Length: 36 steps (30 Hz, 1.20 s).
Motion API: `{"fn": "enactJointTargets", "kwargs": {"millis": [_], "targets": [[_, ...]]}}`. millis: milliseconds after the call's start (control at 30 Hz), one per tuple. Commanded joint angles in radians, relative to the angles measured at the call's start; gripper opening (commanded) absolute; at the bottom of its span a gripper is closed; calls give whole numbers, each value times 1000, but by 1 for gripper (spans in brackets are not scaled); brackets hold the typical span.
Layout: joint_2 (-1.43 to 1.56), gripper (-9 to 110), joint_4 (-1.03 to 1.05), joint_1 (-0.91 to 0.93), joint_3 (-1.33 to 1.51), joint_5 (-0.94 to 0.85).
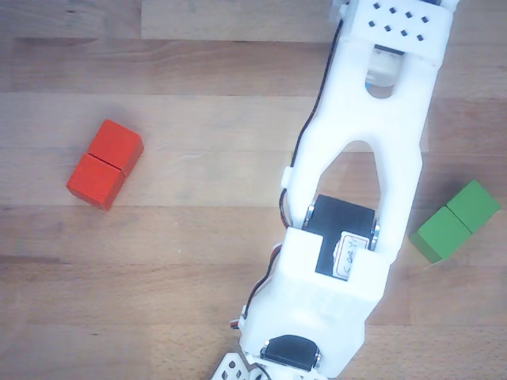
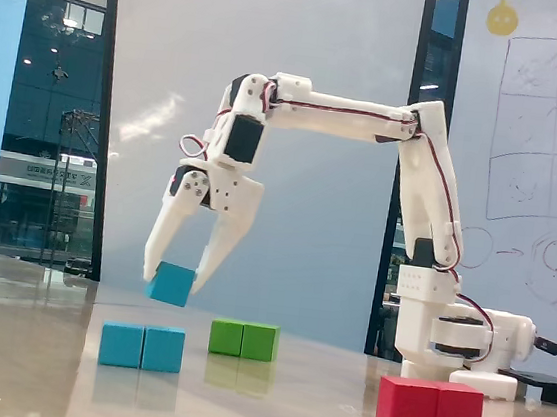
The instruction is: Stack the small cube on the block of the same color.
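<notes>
The arm (image 2: 369, 118) is reaching out from its base (image 2: 454, 344), which is sitting toward the right end of the surface (image 2: 267, 398) in the fixed view, and its long white forearm is stretching level toward the left before bending down at the wrist. The gripper (image 2: 172, 275) is pointing downward with its two white fingers clenched on the small cube (image 2: 171, 284), which is hanging clear of the surface, slightly tilted, and sitting above and a little to the right of the block (image 2: 142, 346). The block is lying flat near the left part of the surface, its seam showing across the middle, and the small cube is not touching it; a clear gap is showing between the two. A green block (image 2: 243, 339) is resting farther back, toward the far edge, just right of the light-blue pair, and a red block (image 2: 430, 407) is lying closest to the near edge, in front of the base. In the other view, looking down, the white arm (image 1: 356, 190) is filling the middle, running from the top edge to the bottom edge of the picture; the red block (image 1: 104, 164) is lying on the wooden surface (image 1: 174, 269) at the left and the green block (image 1: 455, 221) at the right, well apart from each other. The gripper's tips and the light-blue pieces seem to be falling outside that downward view.
</notes>
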Motion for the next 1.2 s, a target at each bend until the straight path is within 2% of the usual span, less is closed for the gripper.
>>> {"fn": "enactJointTargets", "kwargs": {"millis": [0, 1167], "targets": [[8, 10, -9, 12, -135, -9], [-25, 10, -11, -60, -43, -6]]}}
